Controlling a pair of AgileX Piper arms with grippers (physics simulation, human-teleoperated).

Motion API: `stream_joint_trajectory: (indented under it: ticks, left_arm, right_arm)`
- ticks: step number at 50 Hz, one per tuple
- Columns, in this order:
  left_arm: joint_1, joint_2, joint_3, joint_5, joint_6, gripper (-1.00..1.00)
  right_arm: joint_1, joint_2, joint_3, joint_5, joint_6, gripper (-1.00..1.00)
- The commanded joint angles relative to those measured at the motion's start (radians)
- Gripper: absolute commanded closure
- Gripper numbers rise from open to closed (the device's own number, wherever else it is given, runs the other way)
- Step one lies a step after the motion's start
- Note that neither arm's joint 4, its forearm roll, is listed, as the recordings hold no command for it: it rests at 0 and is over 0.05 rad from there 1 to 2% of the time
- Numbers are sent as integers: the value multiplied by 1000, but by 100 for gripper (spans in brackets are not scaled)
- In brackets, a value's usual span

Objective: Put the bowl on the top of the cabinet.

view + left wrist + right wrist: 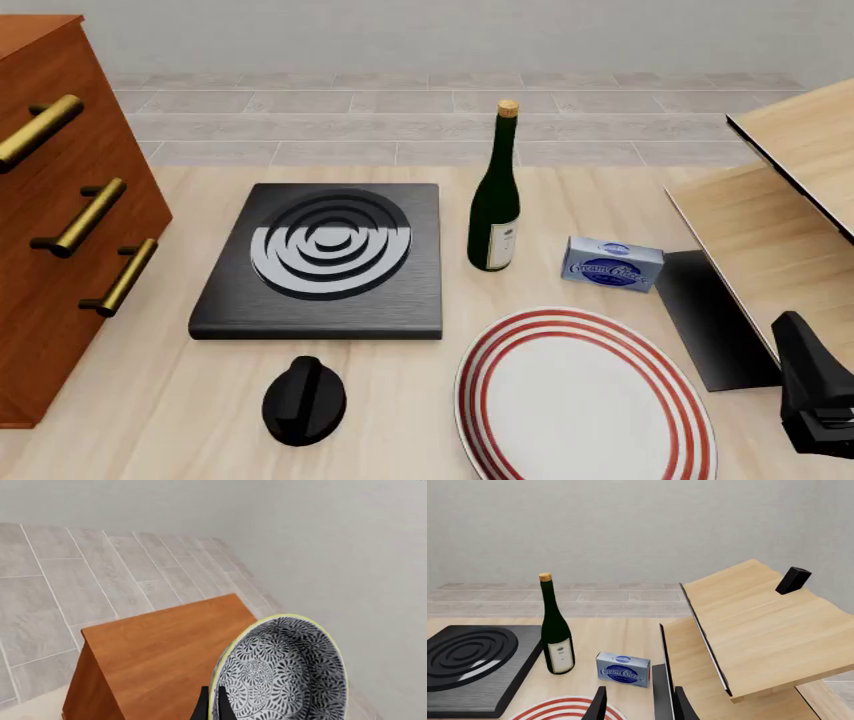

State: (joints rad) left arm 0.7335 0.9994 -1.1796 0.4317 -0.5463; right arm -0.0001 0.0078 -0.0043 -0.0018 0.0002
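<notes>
bowl (pixel 280 672), round with grey-blue floral pattern and cream rim, is pinched at its rim by the left fingers (pixel 212 705), held tilted just above the reddish-brown wooden cabinet's (pixel 167 655) top. right fingers (pixel 639 700) stand parted, holding nothing.

Left gripper (pixel 212 705) pinching the bowl (pixel 283 672) by its rim, right above the cabinet (pixel 160 657) top, tiled floor (pixel 80 580) beyond.

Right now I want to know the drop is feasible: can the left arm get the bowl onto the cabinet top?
Probably yes. The left tool holds the bowl above the cabinet, whose top shows bare wood with nothing in the way.
</notes>
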Motion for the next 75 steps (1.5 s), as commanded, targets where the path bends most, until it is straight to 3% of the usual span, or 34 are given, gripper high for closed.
stream_joint_trajectory:
  ticks: [1, 59, 60, 75]
  left_arm:
    - [24, 35, -3, -18, 16, 100]
    - [68, 101, 7, -11, 114, 100]
    - [64, 83, 5, -19, 133, -100]
    - [59, 69, 2, -9, 148, -100]
  right_arm:
    - [0, 0, 0, 0, 0, -100]
    - [0, 0, 0, 0, 0, -100]
    - [0, 0, 0, 0, 0, -100]
    - [0, 0, 0, 0, 0, -100]
